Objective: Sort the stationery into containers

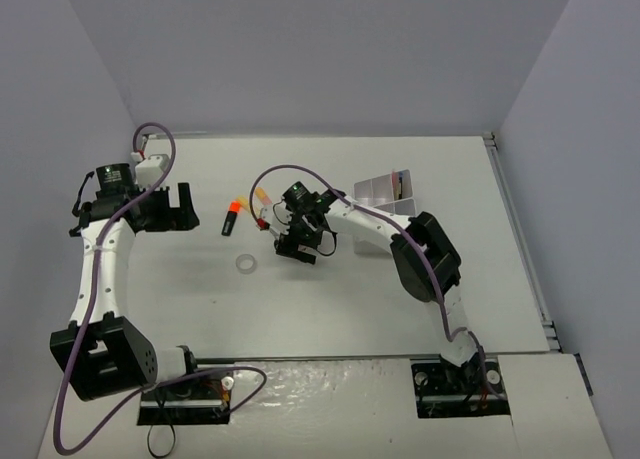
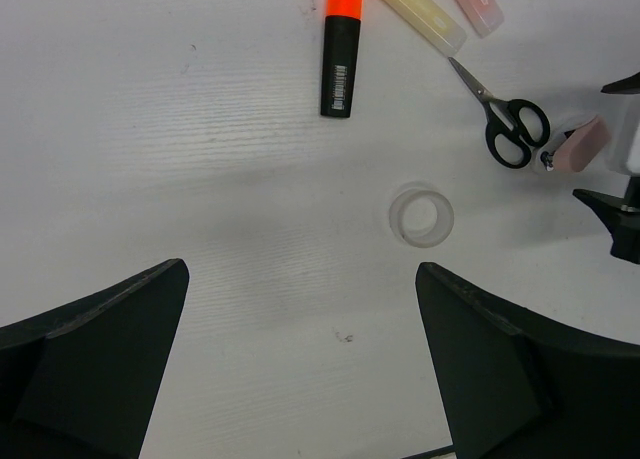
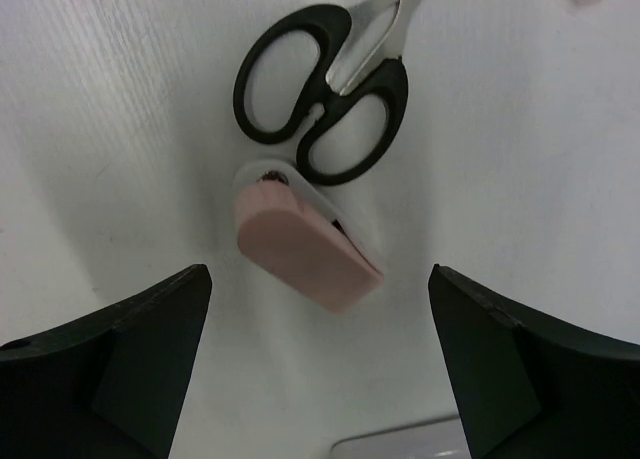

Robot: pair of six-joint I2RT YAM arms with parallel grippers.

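Note:
My right gripper (image 3: 320, 329) is open and hovers just above the pink stapler, which lies between its fingers. The stapler touches the handles of the black-handled scissors (image 3: 325, 89). In the top view the right gripper (image 1: 298, 249) covers both. My left gripper (image 2: 300, 319) is open and empty, with the clear tape ring (image 2: 421, 216) just beyond its fingertips. Orange (image 2: 342, 39), yellow (image 2: 420, 14) and pink (image 2: 475, 1) highlighters lie farther off. The white organiser tray (image 1: 385, 194) stands behind the right arm.
The left gripper (image 1: 178, 217) sits at the table's left, the orange highlighter (image 1: 231, 216) and tape ring (image 1: 245, 265) between the two arms. A dark item (image 1: 400, 186) is in one tray compartment. Grey walls enclose the table.

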